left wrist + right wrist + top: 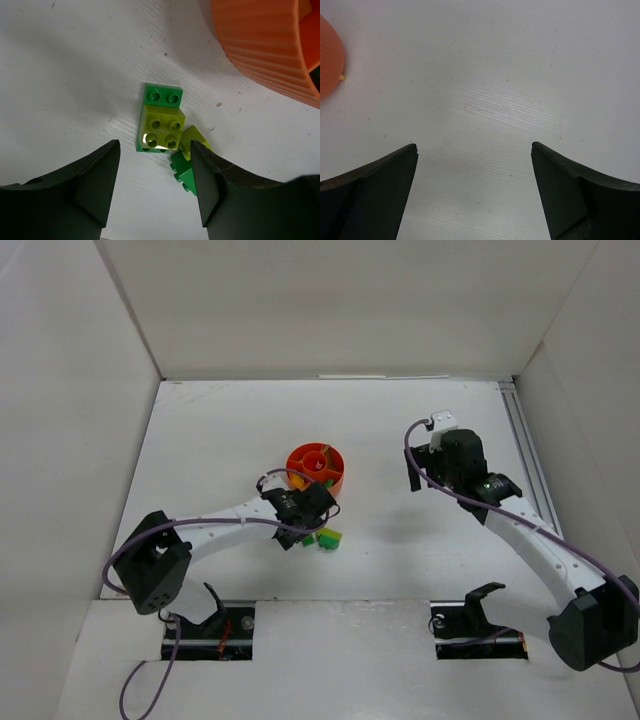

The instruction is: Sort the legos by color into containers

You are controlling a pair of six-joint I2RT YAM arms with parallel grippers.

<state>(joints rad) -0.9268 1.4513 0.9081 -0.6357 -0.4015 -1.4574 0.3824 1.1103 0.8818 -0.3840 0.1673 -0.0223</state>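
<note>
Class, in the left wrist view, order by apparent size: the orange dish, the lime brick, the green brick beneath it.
1. orange dish, though cut off by the frame.
2. green brick, sticking out past the lime one.
3. lime brick.

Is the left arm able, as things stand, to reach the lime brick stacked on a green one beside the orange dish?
Probably yes. The left gripper is open just before the stacked brick, with nothing between them. A second small brick lies by one finger and may get nudged.
</note>
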